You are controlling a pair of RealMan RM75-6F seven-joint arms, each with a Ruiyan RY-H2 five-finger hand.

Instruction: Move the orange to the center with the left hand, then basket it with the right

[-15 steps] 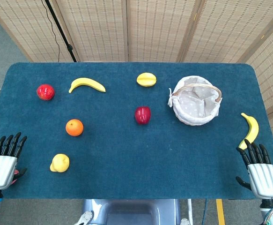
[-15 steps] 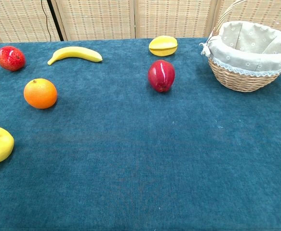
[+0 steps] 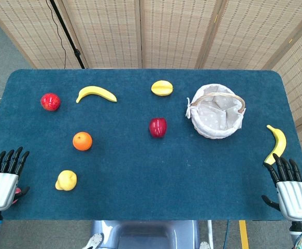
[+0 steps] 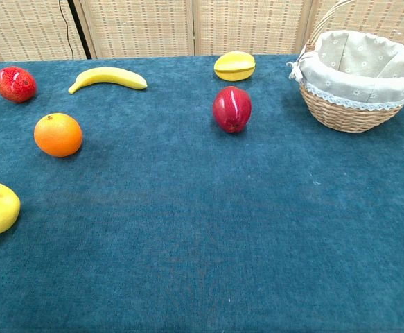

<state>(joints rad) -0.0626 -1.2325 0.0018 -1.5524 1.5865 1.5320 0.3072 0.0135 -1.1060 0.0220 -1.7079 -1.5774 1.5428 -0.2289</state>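
The orange (image 3: 82, 141) (image 4: 58, 134) lies on the left half of the blue table, untouched. A wicker basket (image 3: 217, 111) (image 4: 357, 73) with a pale cloth lining stands at the right rear. My left hand (image 3: 4, 178) hovers at the front left corner, fingers straight and apart, holding nothing, well short of the orange. At the front right corner my right hand (image 3: 289, 191) hovers the same way, empty. Neither hand shows in the chest view.
A dark red apple (image 3: 158, 127) sits mid-table. A yellow pear-like fruit (image 3: 66, 180) lies just in front of the orange. Further back are a red fruit (image 3: 50, 101), a banana (image 3: 96, 94) and a yellow fruit (image 3: 162, 87). Another banana (image 3: 275, 143) lies near my right hand.
My right hand has barely moved. Nothing else has moved.
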